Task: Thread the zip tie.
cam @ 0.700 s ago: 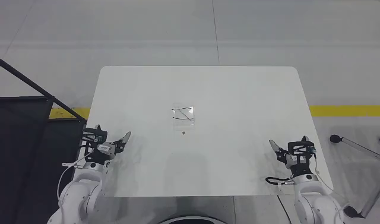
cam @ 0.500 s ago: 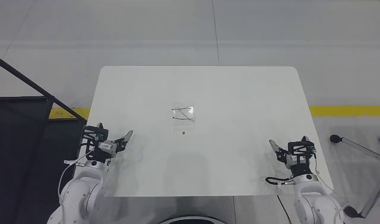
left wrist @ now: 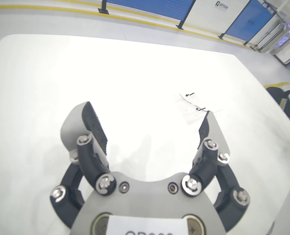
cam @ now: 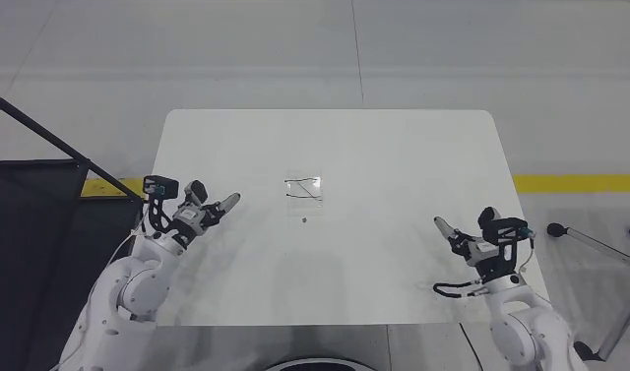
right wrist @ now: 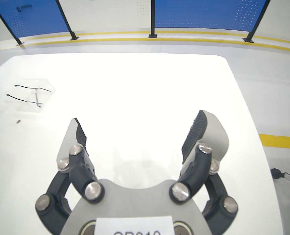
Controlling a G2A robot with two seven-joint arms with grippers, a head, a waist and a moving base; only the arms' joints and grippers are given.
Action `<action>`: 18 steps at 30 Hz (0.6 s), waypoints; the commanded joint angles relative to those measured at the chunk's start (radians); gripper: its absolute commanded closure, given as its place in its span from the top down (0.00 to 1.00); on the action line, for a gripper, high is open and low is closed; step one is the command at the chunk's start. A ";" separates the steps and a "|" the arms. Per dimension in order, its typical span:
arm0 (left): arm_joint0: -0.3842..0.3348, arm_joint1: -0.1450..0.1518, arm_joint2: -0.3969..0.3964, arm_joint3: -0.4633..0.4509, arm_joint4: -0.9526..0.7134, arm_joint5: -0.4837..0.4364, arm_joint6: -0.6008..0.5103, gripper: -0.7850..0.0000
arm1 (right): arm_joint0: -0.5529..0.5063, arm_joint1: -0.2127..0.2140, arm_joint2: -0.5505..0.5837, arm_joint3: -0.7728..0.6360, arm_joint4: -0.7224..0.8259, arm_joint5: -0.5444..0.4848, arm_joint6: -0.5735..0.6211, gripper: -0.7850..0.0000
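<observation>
Roughly at table (cam: 394, 154) centre: the zip tie (cam: 302, 187), thin black strands. I cannot tell if they are one tie or several. The longer strands run 9-to-3 in the top view, with a shorter one crossing them at a slant.

They lie on a clear holder (right wrist: 44, 85). Whether it is a flat sheet or a shallow tray I cannot tell. Nothing else shows in it. A small dark speck (cam: 304, 219) sits on the table just off its 6 o'clock side.

Left gripper (left wrist: 147, 110): jaws spread wide, holding nothing, near the table's 8 o'clock edge. The tie lies between 2 and 3 o'clock from it.

Right gripper (right wrist: 138, 116): also wide open and empty, near the 4 o'clock corner. The tie lies between 9 and 10 o'clock from it.

Judgement: the left claw is nearer. Each arm faces one end of the strands, which suits a grasp at each end.
</observation>
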 commanded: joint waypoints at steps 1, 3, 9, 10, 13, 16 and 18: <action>-0.032 0.000 0.004 0.016 -0.075 -0.013 -0.050 1.00 | 0.025 -0.001 -0.004 -0.002 0.059 -0.029 0.027 1.00; -0.055 0.002 0.004 0.023 -0.115 -0.027 -0.095 1.00 | 0.052 -0.002 -0.007 0.002 0.135 -0.057 0.065 1.00; -0.060 0.003 0.000 0.024 -0.116 -0.025 -0.106 1.00 | 0.074 -0.001 -0.008 0.004 0.209 -0.099 0.118 1.00; -0.060 0.003 0.000 0.024 -0.116 -0.025 -0.106 1.00 | 0.074 -0.001 -0.008 0.004 0.209 -0.099 0.118 1.00; -0.060 0.003 0.000 0.024 -0.116 -0.025 -0.106 1.00 | 0.074 -0.001 -0.008 0.004 0.209 -0.099 0.118 1.00; -0.054 0.003 0.007 0.026 -0.135 -0.036 -0.116 1.00 | 0.072 -0.001 -0.010 0.002 0.215 -0.107 0.111 1.00; -0.067 0.002 0.020 0.053 -0.208 -0.023 -0.160 1.00 | 0.066 -0.002 -0.010 0.009 0.242 -0.111 0.106 1.00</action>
